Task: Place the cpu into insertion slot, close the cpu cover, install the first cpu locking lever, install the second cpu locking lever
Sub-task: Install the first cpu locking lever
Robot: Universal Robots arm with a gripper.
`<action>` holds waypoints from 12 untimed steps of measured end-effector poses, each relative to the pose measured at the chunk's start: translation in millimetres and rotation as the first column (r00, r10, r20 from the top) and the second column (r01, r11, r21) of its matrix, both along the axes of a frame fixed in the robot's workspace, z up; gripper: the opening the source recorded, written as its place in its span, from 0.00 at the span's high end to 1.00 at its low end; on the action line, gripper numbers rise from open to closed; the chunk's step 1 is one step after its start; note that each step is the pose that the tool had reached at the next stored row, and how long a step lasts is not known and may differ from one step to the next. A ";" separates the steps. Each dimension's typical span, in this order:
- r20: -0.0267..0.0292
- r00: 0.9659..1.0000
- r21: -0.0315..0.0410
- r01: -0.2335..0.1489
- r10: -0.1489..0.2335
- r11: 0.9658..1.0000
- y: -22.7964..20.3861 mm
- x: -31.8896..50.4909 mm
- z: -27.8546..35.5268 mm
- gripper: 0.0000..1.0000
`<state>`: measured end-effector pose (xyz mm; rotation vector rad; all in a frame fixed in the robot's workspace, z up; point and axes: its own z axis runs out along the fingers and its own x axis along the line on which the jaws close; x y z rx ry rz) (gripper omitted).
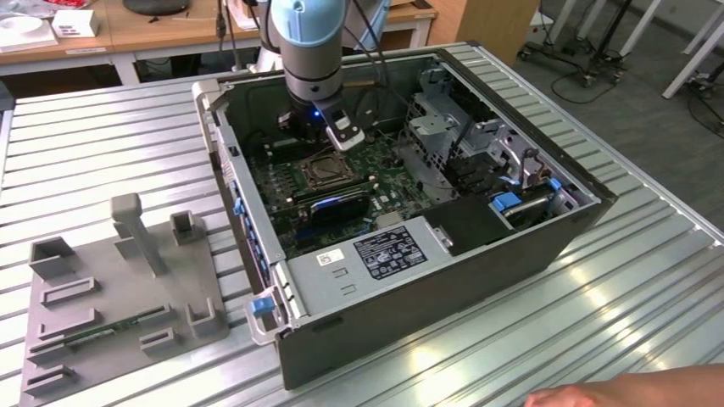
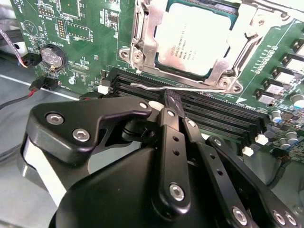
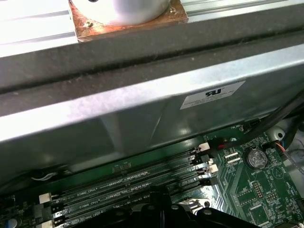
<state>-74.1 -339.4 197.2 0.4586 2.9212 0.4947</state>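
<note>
The cpu lies flat in the insertion slot, its silver-grey top showing through the cut-out of the cpu cover, which is down over it. A thin silver locking lever runs along the socket's edge beside the black memory slots. My gripper is shut, its black tip resting at this lever with nothing held between the fingers. In the exterior view the gripper hangs inside the open computer case just behind the socket. In the first wrist view the fingers sit over the memory slots.
The case walls and the grey drive cage close in around the board. A grey fixture tray lies on the exterior view's left. A hand rests at the table's near edge.
</note>
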 end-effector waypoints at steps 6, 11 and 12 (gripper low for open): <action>0.000 1.000 0.000 0.000 0.000 1.000 0.0 1.6 -2.4 0.89; 0.000 1.000 0.000 0.000 0.000 1.000 -0.3 2.0 -5.0 0.89; 0.000 1.000 0.000 0.000 0.000 1.000 -0.4 2.1 -5.6 0.89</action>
